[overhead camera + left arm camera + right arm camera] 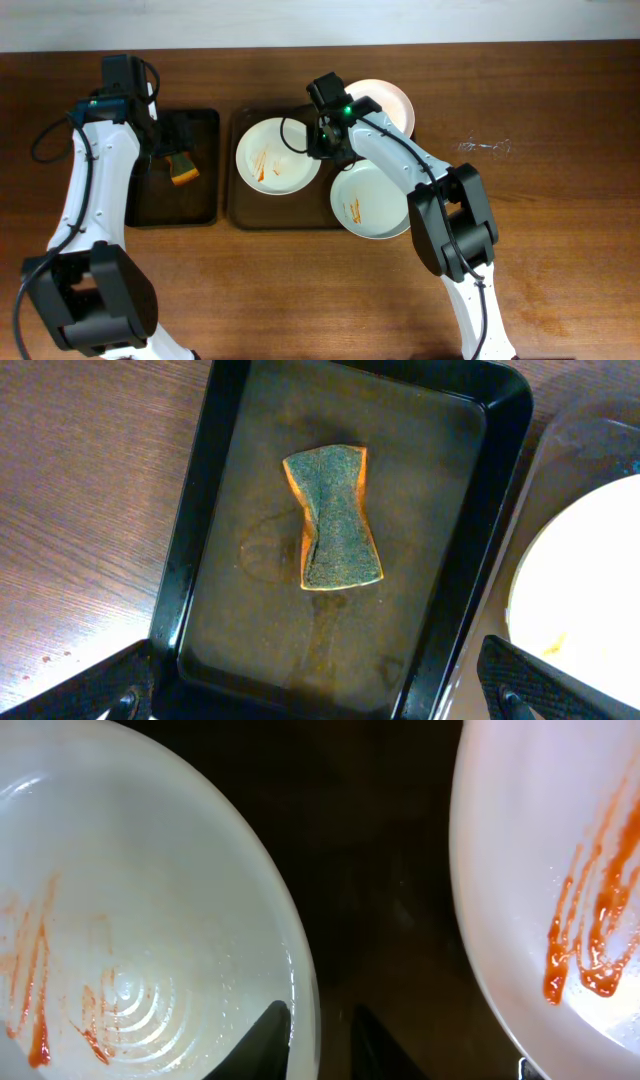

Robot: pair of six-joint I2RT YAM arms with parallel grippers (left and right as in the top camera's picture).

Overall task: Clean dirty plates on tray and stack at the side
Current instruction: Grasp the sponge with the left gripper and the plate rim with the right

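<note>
**1. Large brown rounded-rectangle tray (pixel 262 215), low rim.** Lies on the wooden table (pixel 560 250), beneath the right gripper (pixel 325 143). Plates and arm cover its right end, so its long axis cannot be read.

**2. Round white plate with faint orange-red streaks (pixel 278 150).** On the tray, just left of the right gripper. The streaks run diagonally across its left half. Only the right wrist view shows concentric rings near its centre. That view also shows the fingers (pixel 265 1045), one inside the rim and one outside. They stand slightly apart, and it cannot be told whether they pinch the rim.

**3. Second white plate with thick red streaks (pixel 375 205).** Behind and right of the right gripper, over the tray's right edge. In the wrist view its streaks run lengthwise close to the rim, with bare tray floor between the two plates.

**4. Pale unstreaked plate (pixel 392 100).** Ahead and right of the right gripper, partly hidden by the arm. It shows only in the overhead view.

**5. Right arm.** Reaches forward and leftward from its base, with the wrist bent down over the tray.

**6. Left gripper (pixel 318 650).** Spread wide and empty, hovering above a small black rectangular tray (pixel 420 480). The left arm extends forward, with its wrist turned towards this tray.

**7. Green-topped orange sponge (pixel 335 520).** Lies below the left gripper on the black tray. It is pinched at the waist, and its long axis runs crosswise to the line between the fingers. Overhead it is partly hidden, and only the wrist view shows it whole.
</note>
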